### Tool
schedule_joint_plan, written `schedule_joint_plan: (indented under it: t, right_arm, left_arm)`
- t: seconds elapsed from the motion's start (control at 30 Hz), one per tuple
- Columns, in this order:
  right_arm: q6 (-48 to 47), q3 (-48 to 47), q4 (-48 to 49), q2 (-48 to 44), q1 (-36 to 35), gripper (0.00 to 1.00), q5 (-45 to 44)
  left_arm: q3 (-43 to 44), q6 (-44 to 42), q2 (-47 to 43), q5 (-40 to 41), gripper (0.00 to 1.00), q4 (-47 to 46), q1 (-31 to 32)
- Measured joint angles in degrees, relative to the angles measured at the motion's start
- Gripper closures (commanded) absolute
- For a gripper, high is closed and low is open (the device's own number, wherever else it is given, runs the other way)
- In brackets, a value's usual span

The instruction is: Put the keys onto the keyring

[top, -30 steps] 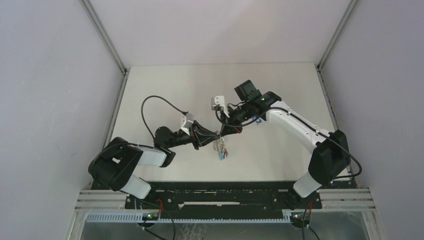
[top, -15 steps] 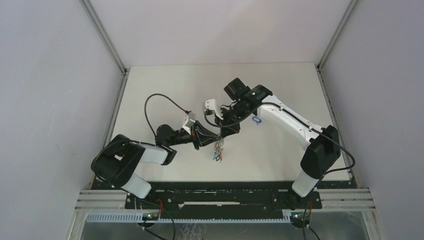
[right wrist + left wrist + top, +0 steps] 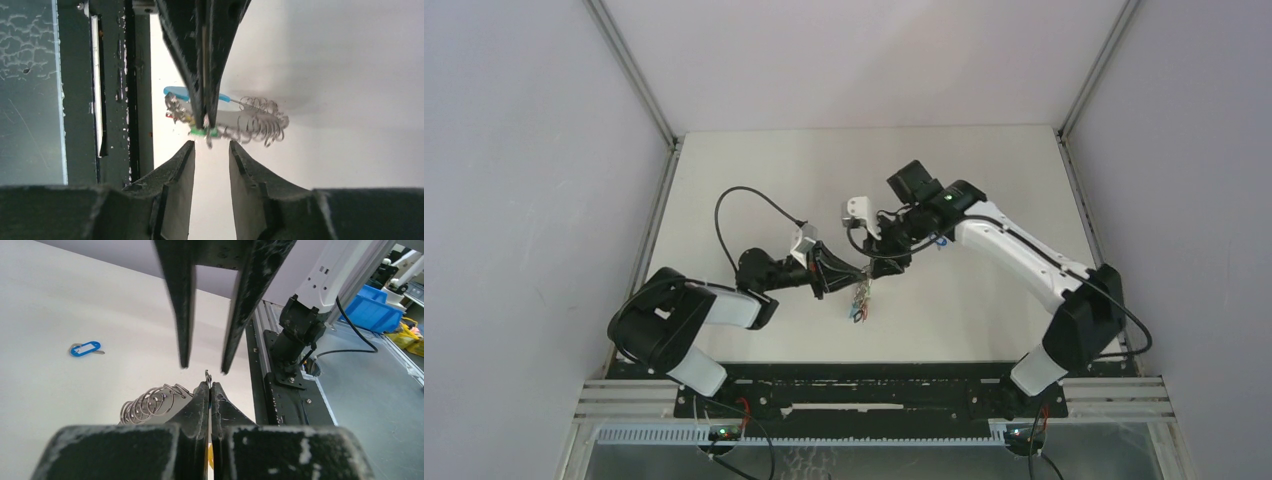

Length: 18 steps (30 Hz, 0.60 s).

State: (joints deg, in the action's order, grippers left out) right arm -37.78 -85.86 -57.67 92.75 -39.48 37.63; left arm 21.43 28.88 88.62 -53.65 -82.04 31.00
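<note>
The keyring sits over the near middle of the counter, pinched by its thin wire in the left fingers, which are clenched tight on it. From above, the bundle trails from those fingertips toward 6 o'clock, so its long axis runs roughly 12 to 6. In the right wrist view it lies crosswise. The light-blue sleeve is at 9 o'clock and the fringe of silver links fans toward 3 o'clock. The keys are bunched under the grip, where a green tag and a speck of red can be made out. The bundle hangs clear of the counter.

The left arm folds at its elbow near the front left, and its forearm reaches toward 3 o'clock. The right arm climbs from the front right toward 10 o'clock, and its wrist bends back so the right fingers aim at about 7 o'clock. They are released, standing apart on either side of the wire's tip just beyond the left fingertips and gripping nothing.

Farther out, a blue key tag lies flat on the pale counter beside the right wrist. A black rail edges the front. Plain grey walls and metal corner posts close the back.
</note>
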Motion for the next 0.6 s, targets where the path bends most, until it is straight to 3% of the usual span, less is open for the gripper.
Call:
schedule_joint_plan:
  t: [0.27,0.43,0.6]
  right_arm:
    - [8.2,14.7,15.9,-12.5,9.4,0.59,11.3]
    - [13.1,21.5,26.0,-11.9,11.2,0.58,18.0]
    - [14.8,22.5,31.0,-9.3,11.3,0.6,22.5]
  left_arm:
    - [0.0,-0.1,-0.7,2.5,1.0,0.3,0.0]
    - [0.0,-0.1,-1.3,2.9,1.0,0.3,0.0]
    - [0.0,-0.1,-1.7,2.9,1.0,0.4,0.0]
